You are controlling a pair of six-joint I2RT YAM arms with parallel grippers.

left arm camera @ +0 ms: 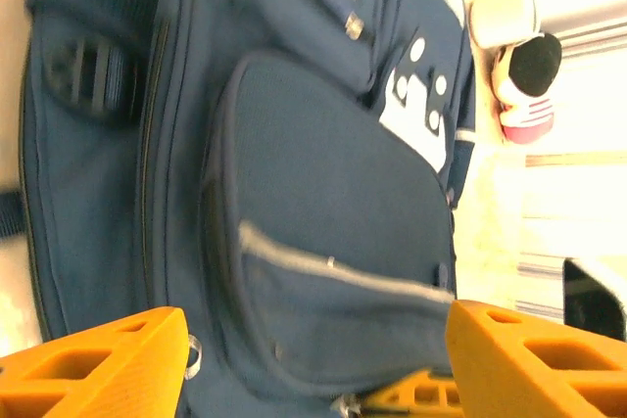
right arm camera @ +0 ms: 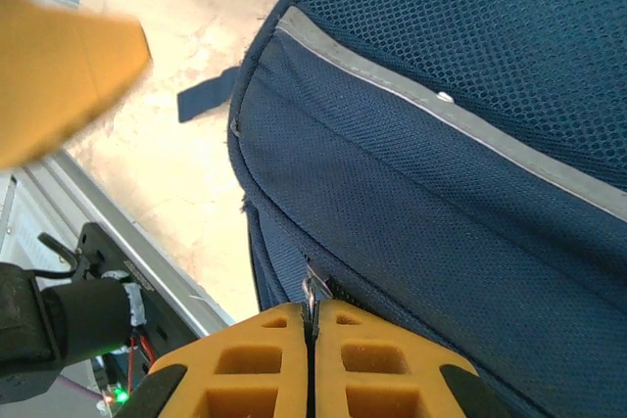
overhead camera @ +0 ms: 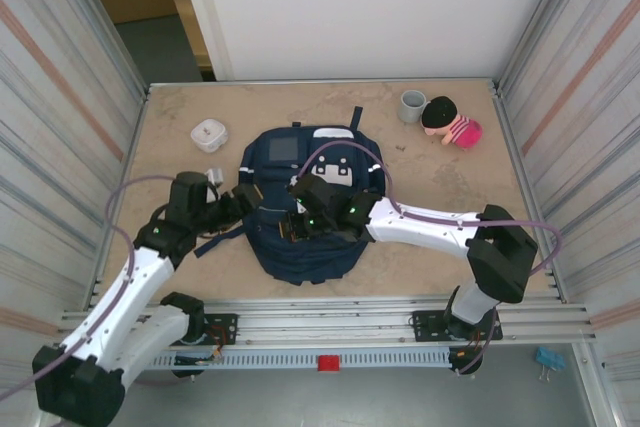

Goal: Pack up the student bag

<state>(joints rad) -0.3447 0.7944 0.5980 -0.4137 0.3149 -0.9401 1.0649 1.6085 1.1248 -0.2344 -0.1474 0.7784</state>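
Overhead; both wrist views near the backpack point(overhead camera: 310, 259)

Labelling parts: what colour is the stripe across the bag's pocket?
Light grey; the stripe shows best in the right wrist view.

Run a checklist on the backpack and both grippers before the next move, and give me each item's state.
1. Right gripper shut on the zipper pull: ok.
2. Left gripper open and holding nothing: ok.
3. Student bag lying flat on the table: ok.
4. Left gripper bracing the bag against the pull: cannot tell; it is at the bag's left side, but contact is not clear.
5. Compartment open enough to load: cannot tell.
6. Doll, cup and white box inside the bag: not ok; all lie on the table outside it.
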